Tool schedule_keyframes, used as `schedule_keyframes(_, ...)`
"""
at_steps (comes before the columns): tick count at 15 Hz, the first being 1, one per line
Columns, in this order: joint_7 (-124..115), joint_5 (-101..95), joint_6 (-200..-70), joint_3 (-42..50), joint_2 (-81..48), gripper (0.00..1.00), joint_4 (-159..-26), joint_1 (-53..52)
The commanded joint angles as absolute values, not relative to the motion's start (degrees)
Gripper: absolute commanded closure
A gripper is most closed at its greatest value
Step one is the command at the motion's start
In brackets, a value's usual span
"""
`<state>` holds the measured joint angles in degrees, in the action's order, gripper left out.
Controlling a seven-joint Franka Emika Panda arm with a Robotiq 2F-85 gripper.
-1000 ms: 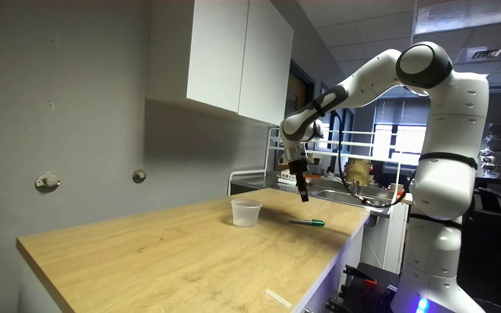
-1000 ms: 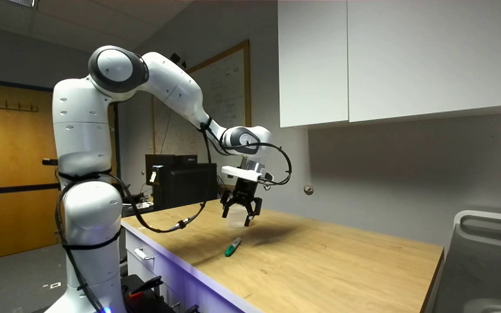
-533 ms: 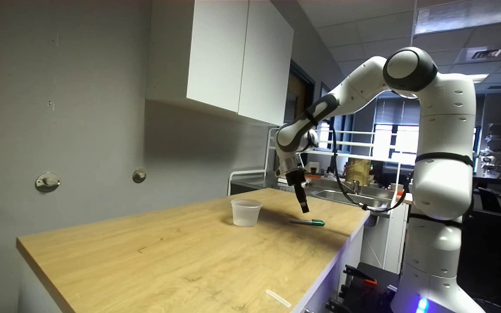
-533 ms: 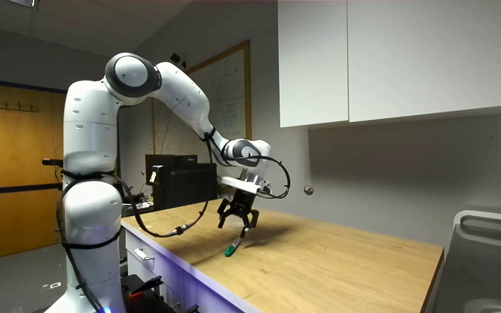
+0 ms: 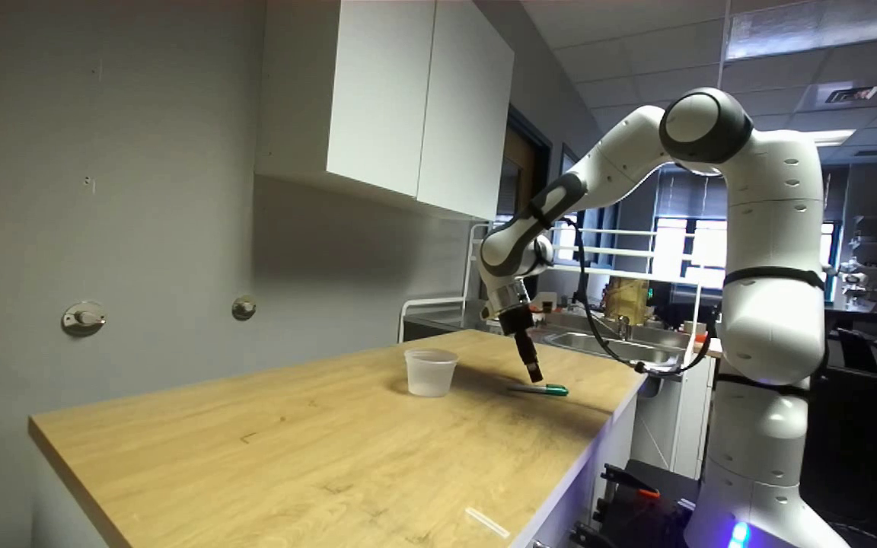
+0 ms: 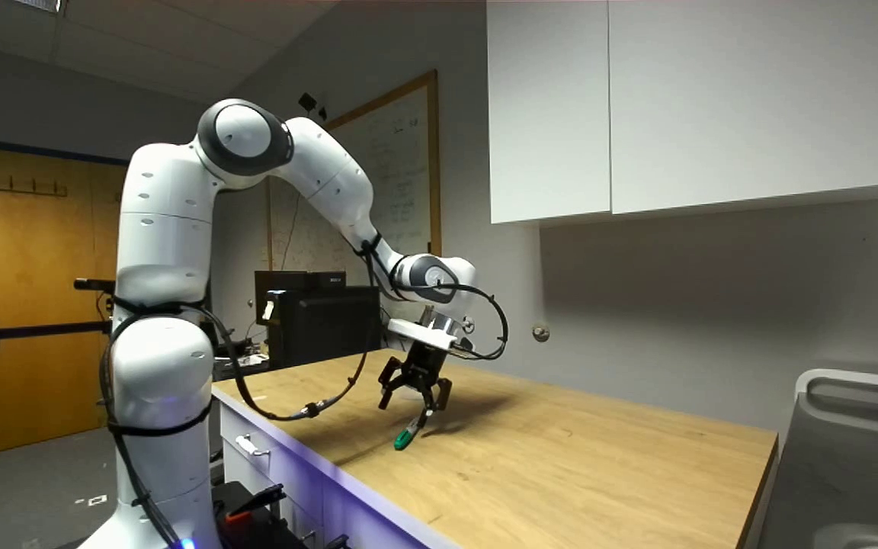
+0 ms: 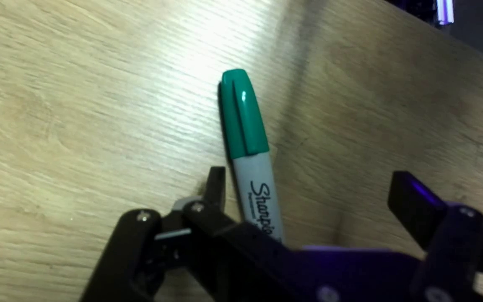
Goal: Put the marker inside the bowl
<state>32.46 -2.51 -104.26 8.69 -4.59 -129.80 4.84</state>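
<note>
In the wrist view the marker point(image 7: 250, 156) lies between wide-spread, empty fingers point(image 7: 216, 184), nearer one, its long axis crossing their closing line. In an exterior view they hang just above it, green cap point(image 5: 556, 390) toward the worktop's point(image 5: 332, 441) robot-side edge.

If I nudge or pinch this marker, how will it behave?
The marker may roll if nudged sideways, since its barrel looks rounded and it lies flat on the tabletop; the clip on its green cap could check that. It should be stiff when pinched: it looks straight and hard-shelled. The cap's glossy shine suggests it could be slippery.
</note>
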Motion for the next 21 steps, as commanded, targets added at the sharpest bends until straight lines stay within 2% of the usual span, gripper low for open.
schedule_keyframes(1,32.4,-3.1,-104.2,7.4,-5.7,0.0,-128.8,5.9)
schedule_keyframes(3,32.2,-3.3,-104.1,7.3,-6.2,0.0,-128.7,5.9)
schedule_keyframes(4,31.9,-3.5,-104.2,7.2,-6.3,0.07,-128.7,5.8)
schedule_keyframes(5,31.7,-3.7,-104.2,7.2,-6.5,0.27,-128.6,5.8)
schedule_keyframes(6,31.6,-3.9,-104.3,7.1,-6.7,0.32,-128.6,5.8)
schedule_keyframes(7,31.6,-4.0,-104.2,7.0,-6.8,0.32,-128.6,5.8)
schedule_keyframes(15,30.8,-4.8,-104.0,7.0,-6.7,0.93,-128.2,5.9)
schedule_keyframes(16,30.8,-4.8,-104.1,7.0,-6.7,0.97,-128.1,5.9)
schedule_keyframes(18,30.7,-4.7,-104.1,7.0,-6.4,0.93,-127.9,5.9)
schedule_keyframes(21,30.3,-4.5,-104.3,7.0,-5.7,0.93,-127.8,6.0)
